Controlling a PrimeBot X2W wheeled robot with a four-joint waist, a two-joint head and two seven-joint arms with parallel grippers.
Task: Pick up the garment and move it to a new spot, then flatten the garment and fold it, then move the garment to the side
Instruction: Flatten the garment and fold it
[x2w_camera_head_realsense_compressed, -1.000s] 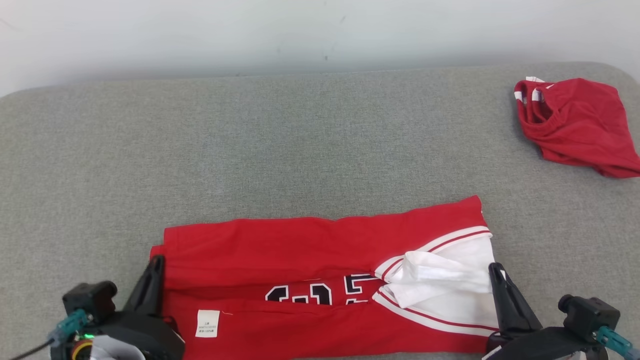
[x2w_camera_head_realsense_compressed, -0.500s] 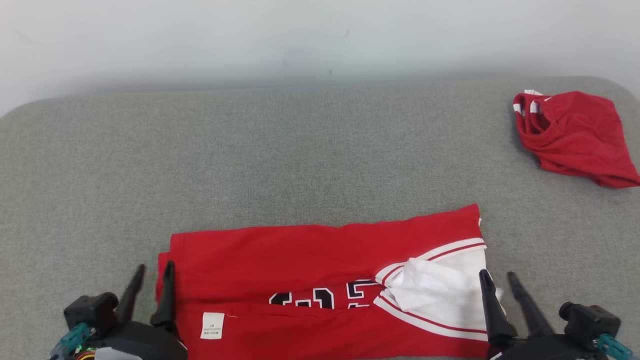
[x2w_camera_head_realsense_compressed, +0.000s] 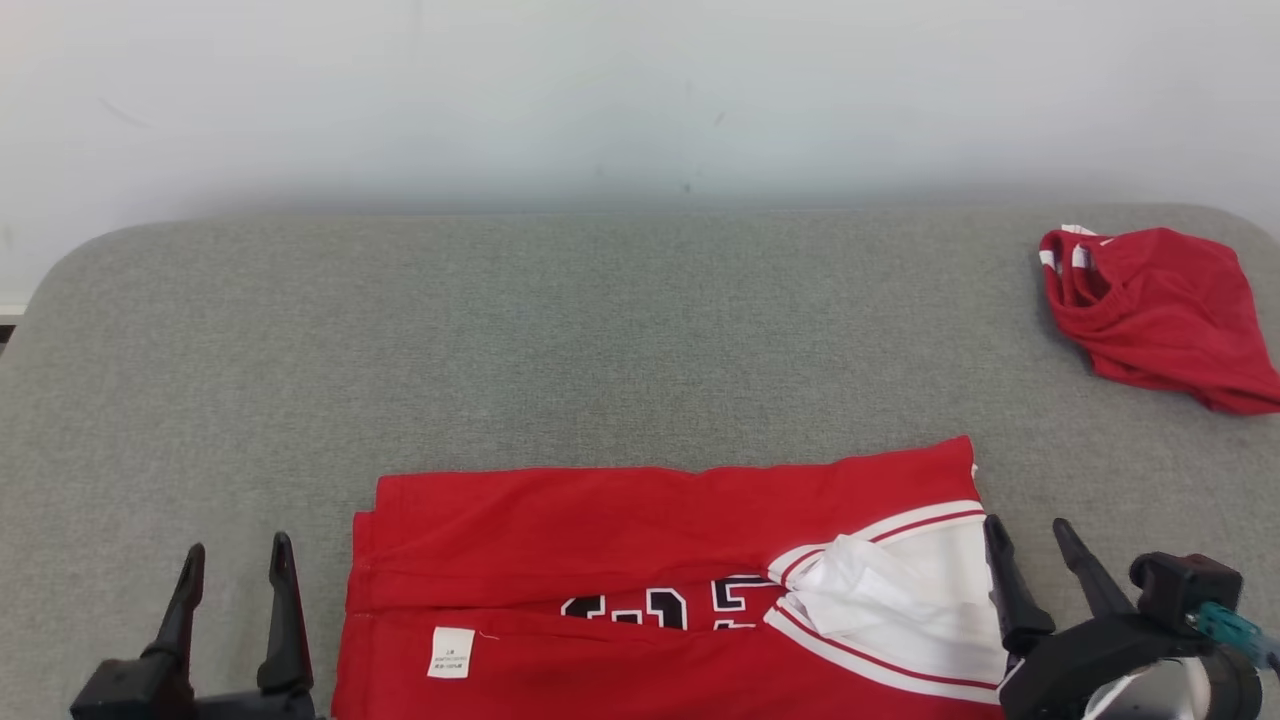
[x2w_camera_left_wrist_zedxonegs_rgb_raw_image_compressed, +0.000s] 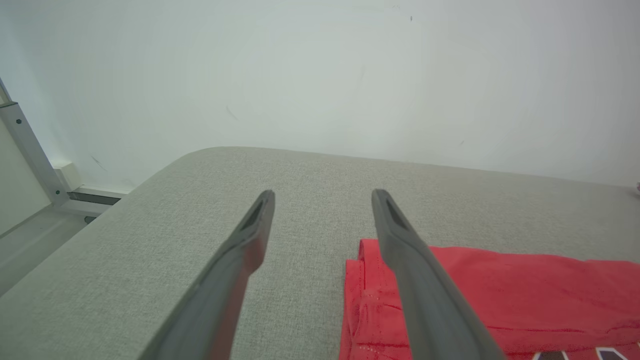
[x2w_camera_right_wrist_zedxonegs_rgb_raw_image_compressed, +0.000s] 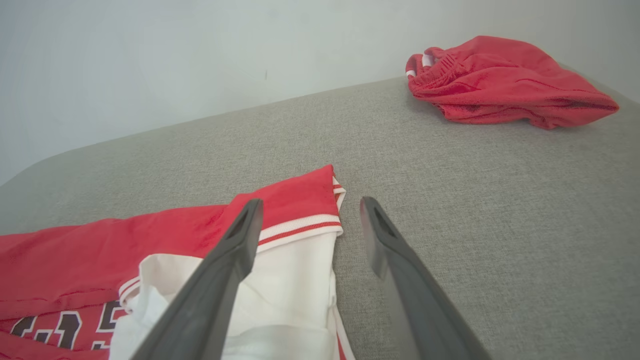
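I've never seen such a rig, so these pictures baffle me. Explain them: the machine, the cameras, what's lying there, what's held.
It is a wheeled robot with two arms, each ending in a two-fingered gripper. One picture is from a camera on its head, looking down; the other two are from its wrists, looking along each gripper's fingers. On the grey surface lies a folded red jersey with white trim, and a crumpled red garment at the far right. The left gripper stands left of the jersey, the right gripper at its right edge. Both are open, holding nothing.
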